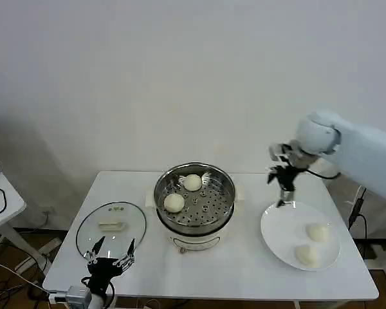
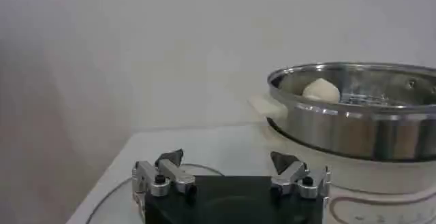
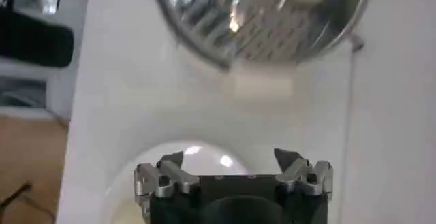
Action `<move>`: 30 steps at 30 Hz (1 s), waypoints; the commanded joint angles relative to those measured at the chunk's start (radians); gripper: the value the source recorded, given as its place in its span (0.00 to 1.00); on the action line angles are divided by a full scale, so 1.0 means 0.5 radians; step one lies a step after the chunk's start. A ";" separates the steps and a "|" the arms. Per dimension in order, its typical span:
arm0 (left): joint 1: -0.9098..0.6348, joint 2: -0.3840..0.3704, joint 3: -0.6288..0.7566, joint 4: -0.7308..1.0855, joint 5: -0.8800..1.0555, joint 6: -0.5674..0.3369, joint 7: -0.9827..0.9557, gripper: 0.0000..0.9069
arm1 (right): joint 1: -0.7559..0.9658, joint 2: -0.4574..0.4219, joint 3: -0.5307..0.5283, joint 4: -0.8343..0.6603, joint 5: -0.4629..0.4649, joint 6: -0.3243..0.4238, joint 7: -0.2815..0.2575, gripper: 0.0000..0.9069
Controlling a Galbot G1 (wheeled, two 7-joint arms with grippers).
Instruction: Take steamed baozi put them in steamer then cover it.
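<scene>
Head view, buns: two buns (image 1: 192, 183) (image 1: 174, 203) lie on the perforated tray inside the steamer (image 1: 194, 223); two more (image 1: 318, 232) (image 1: 307, 254) sit on the white plate (image 1: 278, 232) to its right.
Steamer: centre of the tabletop (image 1: 244, 267), uncovered.
Lid: lid (image 1: 111, 225) flat on the tabletop, left of the steamer.
Right gripper: right gripper (image 1: 284, 188) above the plate's far edge, fingers spread, holding nothing.
Left gripper: left gripper (image 1: 110, 259) raised over the lid's near edge, fingers spread, holding nothing.
</scene>
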 commanded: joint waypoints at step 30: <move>0.025 -0.027 0.006 0.023 0.039 -0.002 0.005 1.00 | -1.232 -0.173 0.863 -0.115 -0.566 0.212 -0.083 1.00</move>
